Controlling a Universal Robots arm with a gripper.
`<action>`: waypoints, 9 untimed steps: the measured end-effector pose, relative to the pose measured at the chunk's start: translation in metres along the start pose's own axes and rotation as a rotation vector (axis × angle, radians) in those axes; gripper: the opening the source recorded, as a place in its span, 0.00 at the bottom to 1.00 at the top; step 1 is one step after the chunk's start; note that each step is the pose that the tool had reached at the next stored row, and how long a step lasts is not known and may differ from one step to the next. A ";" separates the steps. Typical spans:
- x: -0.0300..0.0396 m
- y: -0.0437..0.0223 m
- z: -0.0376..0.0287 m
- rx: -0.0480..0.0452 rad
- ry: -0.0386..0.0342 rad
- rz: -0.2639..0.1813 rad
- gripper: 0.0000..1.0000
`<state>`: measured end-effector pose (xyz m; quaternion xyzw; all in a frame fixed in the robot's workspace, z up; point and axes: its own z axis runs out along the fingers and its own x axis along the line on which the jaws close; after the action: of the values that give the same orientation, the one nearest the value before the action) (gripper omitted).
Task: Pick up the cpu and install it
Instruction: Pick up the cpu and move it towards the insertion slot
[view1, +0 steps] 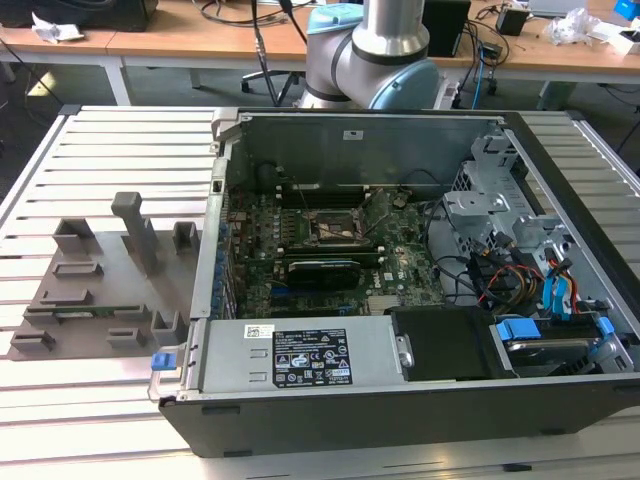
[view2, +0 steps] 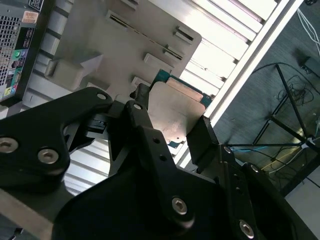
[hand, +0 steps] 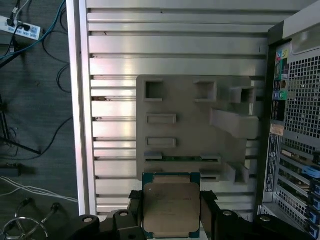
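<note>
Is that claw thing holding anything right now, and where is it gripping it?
Yes. The gripper holds the cpu, a small square chip, pinched by two opposite side edges between its fingers.

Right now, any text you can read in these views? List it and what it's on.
No text can be quoted; all of it is too small to read.
power supply label, exterior view: rows of print and symbols, unreadable.
case wall sticker, exterior view: unreadable.
case rear stickers, first wrist view: unreadable.
cpu lid, first wrist view: faint marks, unreadable.
</note>
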<state>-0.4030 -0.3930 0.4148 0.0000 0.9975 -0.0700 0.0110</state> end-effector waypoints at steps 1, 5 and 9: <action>0.0000 -0.0002 -0.0014 0.0005 0.0000 0.000 0.55; -0.0002 -0.0010 -0.0074 0.0025 0.0005 0.000 0.55; -0.0004 -0.0021 -0.0165 0.0049 0.0008 0.000 0.55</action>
<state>-0.4030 -0.3929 0.4314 -0.0001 0.9973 -0.0724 0.0106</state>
